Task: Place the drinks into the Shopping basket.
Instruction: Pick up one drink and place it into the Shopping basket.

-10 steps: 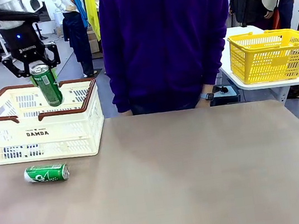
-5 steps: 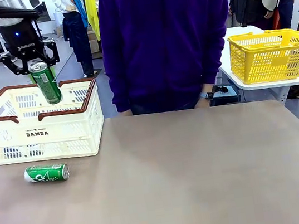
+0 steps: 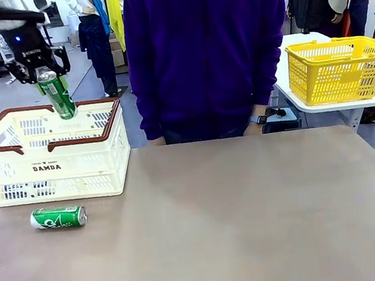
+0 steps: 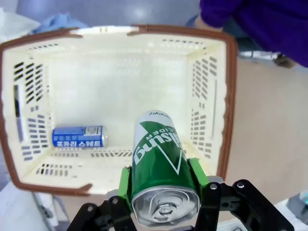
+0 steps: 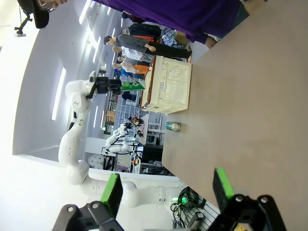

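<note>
Brown tabletop (image 3: 242,224), a person (image 3: 210,52) in purple at its far side: the left gripper (image 3: 45,71) holds a green can (image 3: 61,99) tilted, high above the cream crate (image 3: 50,168). A second green can (image 3: 58,218) lies on the table just in front of the crate.

Left wrist: green pads (image 4: 197,175) clamp the can over the crate's floor, where a blue can (image 4: 78,136) lies off to one side.

Right wrist: the right gripper (image 5: 168,190) hangs wide open and empty.

Let go from this height, the tilted can could bounce, dent or clip the crate wall.
</note>
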Robot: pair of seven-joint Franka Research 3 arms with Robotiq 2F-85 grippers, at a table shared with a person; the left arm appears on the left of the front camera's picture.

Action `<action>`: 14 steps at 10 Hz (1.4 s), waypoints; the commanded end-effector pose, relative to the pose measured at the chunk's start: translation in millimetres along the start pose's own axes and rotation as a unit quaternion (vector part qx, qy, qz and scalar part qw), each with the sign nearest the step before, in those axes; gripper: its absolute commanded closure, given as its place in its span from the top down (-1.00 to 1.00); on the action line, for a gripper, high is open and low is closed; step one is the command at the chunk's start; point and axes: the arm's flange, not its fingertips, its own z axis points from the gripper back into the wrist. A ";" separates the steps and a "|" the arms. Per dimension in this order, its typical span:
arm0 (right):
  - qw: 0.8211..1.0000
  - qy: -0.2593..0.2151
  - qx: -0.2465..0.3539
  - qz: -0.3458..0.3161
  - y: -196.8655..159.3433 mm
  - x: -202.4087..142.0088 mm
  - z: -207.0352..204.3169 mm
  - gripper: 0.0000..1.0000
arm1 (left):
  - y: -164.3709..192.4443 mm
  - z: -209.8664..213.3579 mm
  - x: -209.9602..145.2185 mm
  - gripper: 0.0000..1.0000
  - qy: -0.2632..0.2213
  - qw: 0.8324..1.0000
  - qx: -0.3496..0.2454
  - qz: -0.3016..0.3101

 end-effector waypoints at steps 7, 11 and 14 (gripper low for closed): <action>1.000 -0.007 0.011 -0.007 5.3 3.5 -1.3 1.00 | 10.8 -153.1 8.0 -1.00 0.064 0.997 0.016 0.046; 1.000 -0.007 0.011 -0.007 5.3 3.5 -1.3 1.00 | 12.6 -154.8 16.7 0.93 0.065 0.997 0.020 0.042; 1.000 -0.007 0.011 -0.007 5.3 3.5 -1.3 1.00 | 15.4 -137.7 16.0 1.00 0.062 0.997 0.018 0.032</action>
